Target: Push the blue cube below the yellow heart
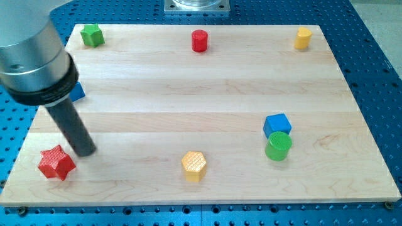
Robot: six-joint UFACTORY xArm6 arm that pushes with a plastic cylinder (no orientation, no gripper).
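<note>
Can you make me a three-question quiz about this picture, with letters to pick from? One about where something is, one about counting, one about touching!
1. Where is the red star?
A. the view's bottom left
B. the view's top right
C. the middle

2. How many red blocks are there?
A. one
B. two
C. four

3. Is the blue cube touching the green cylinder?
A. no, far apart
B. yes, right against it
C. the cube sits on top

Answers: 1 A, it sits in the board's bottom-left corner, beside my tip. 2 B, the star and the red cylinder at the top. 3 B, no gap shows between them.
</note>
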